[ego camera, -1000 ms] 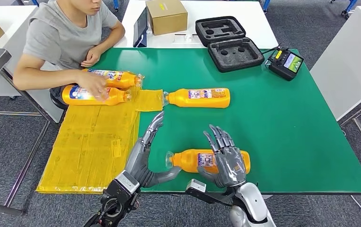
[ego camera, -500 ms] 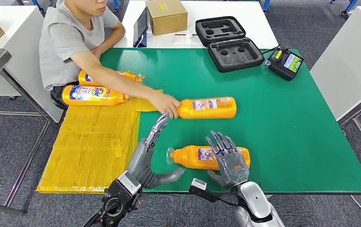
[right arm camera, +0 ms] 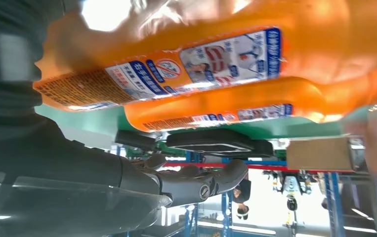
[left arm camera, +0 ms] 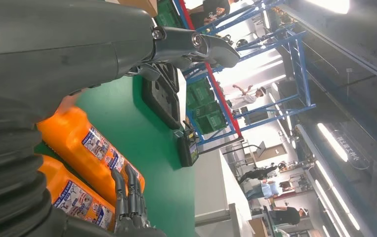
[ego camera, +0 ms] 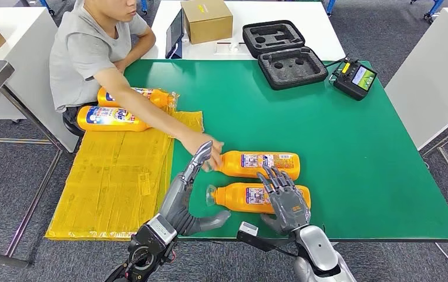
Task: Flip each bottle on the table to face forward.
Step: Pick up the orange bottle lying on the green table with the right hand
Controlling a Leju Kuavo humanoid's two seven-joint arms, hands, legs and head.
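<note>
From the head view, two orange bottles are lying side by side near the front edge of the green table (ego camera: pixel 356 153), caps pointing toward the robot's left: the near bottle (ego camera: pixel 239 197) and, just behind it, the far bottle (ego camera: pixel 259 164). A person's hand (ego camera: pixel 201 144) is resting at the far bottle's cap end, seemingly placing it within the robot's reach. The right hand (ego camera: pixel 285 200) is hovering over the near bottle's label end, fingers held above it, not closed around it, probably getting ready to roll it. The left hand (ego camera: pixel 186 194) is standing open beside the cap, fingers spread and holding nothing, likely waiting to steady that end. Two more bottles (ego camera: pixel 121 108) are lying apart beside the person, above a yellow sheet (ego camera: pixel 115 176). At the left wrist, both bottles are showing side by side with their labels up, dark fingertips (left arm camera: pixel 127 197) held in the air in front of the far one's end. At the right wrist, the near bottle's label is looming very close.
</note>
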